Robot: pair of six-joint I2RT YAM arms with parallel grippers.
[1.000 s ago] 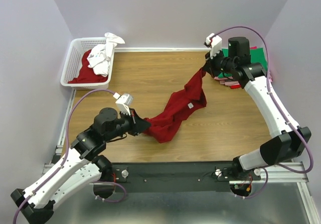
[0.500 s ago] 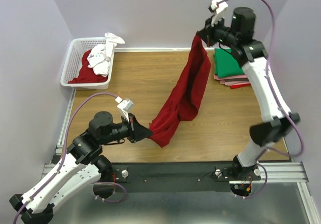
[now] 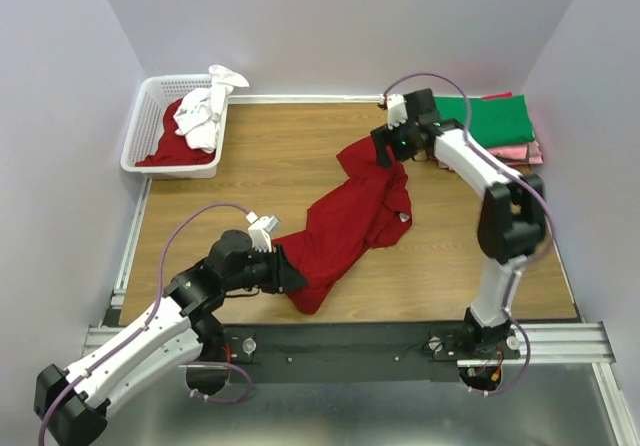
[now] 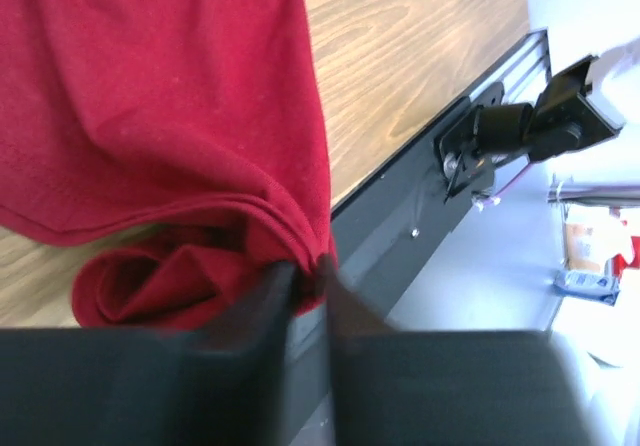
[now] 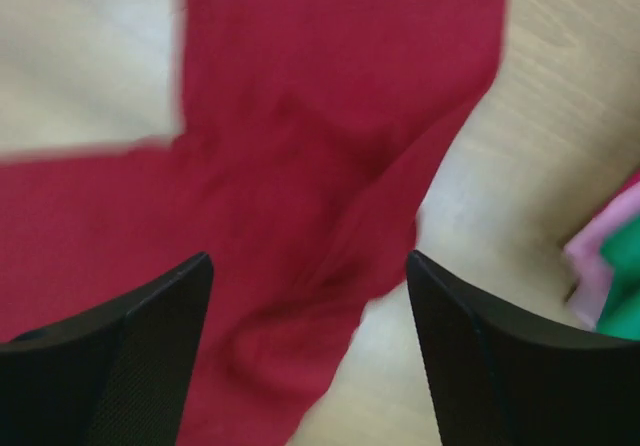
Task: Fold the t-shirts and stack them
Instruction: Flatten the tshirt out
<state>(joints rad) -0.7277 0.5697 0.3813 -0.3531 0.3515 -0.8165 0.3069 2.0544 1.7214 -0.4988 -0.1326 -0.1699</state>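
1. Where the left hand lies low near the front edge of the tabletop, its fingers stand close together with only a thin slit between them. A bunched fold of the dark red shirt is caught at their tips.
2. In the left wrist view the same hand pinches the cloth right at the hem. A rolled lump of shirt lies just beside one finger, and the rest spreads away from the fingertips over the wood.
3. From the left hand the dark red shirt runs in a crumpled, twisted band across the tabletop towards the right hand. Its far end lies under that hand.
4. A small white label shows on the shirt's edge, nearer the right hand than the left.
5. The right hand has its fingers spread wide apart, with nothing between them. It hangs just above the shirt; that view is blurred, so whether the fingertips touch the cloth cannot be told.
6. Just beyond the right hand's outer side lies a folded stack with a green shirt on top and a pink shirt showing under it.
7. Well away from both hands, at the far left corner, a white basket holds a red shirt. A white shirt is draped over its rim.
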